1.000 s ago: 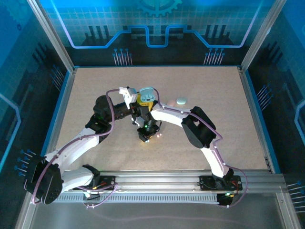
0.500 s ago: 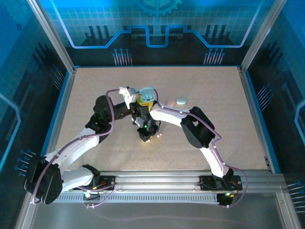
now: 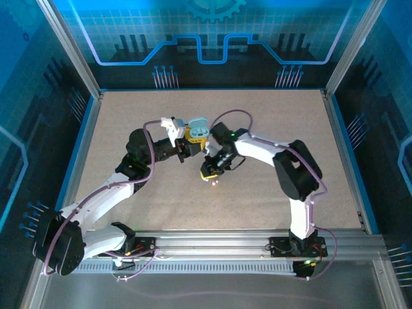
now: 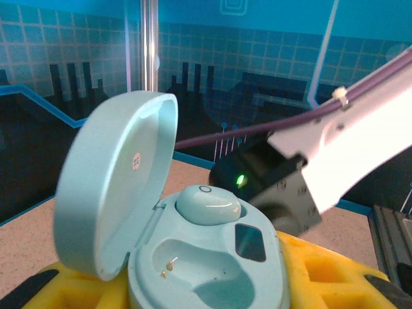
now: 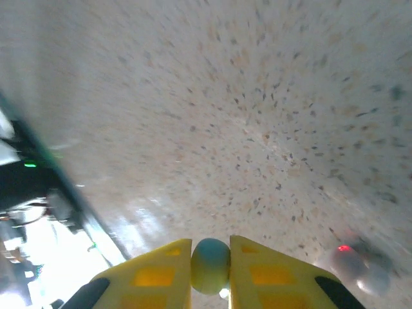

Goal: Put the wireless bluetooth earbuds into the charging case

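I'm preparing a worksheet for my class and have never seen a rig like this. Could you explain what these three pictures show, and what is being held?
These are two robot arms bolted to a speckled table, each ending in a two-finger gripper. One picture looks down from above. The other two come from small cameras on the wrists. The left gripper holds an open pale-teal charging case with its lid raised. One seated earbud rests inside, and the well beside it is empty. The right gripper pinches a second teal earbud between its yellow fingers.
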Controlling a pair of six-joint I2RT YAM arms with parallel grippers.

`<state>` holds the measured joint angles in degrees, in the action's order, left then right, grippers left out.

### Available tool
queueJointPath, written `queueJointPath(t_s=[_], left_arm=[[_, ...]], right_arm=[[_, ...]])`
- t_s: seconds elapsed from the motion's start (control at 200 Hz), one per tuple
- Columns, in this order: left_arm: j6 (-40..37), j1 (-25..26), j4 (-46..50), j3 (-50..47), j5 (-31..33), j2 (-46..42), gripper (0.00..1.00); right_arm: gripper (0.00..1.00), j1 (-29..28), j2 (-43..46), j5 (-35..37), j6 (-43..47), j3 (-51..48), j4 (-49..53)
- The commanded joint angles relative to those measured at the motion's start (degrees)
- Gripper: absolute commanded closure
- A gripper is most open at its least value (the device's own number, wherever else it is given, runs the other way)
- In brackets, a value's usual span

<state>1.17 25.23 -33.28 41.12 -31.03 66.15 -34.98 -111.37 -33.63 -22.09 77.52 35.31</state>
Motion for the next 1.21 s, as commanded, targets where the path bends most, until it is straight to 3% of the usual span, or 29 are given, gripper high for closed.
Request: queueJointPath(t_s=[0.0,0.195,0.515,0.855,1.201], left_arm=[[-0.3,-0.3,-1.5,1.7,0.5,-0.1,0.66],[0.1,-0.3,-2.5,1.6,0.8,1.0,0.66],[0.5,-0.3,-4.0,1.3,2.2,2.7,0.66],[-1.6,1.0,-5.0,1.0,8.1,5.1,0.65],[-2.4,3.4,-8.2,1.2,12.7,9.4,0.65]], right_arm=[[0.81,3.3,5.4,-13.4,-6.1,-3.8,-10.3],[0.82,9.5,11.4,-23.0,-14.6,-9.7,-20.6],[0.83,13.8,17.7,-26.2,-23.9,-13.9,-28.9],[0.83,14.8,24.5,-19.7,-15.1,-6.1,-10.6],[0.83,15.5,30.9,-17.8,-13.2,-0.7,-4.3]])
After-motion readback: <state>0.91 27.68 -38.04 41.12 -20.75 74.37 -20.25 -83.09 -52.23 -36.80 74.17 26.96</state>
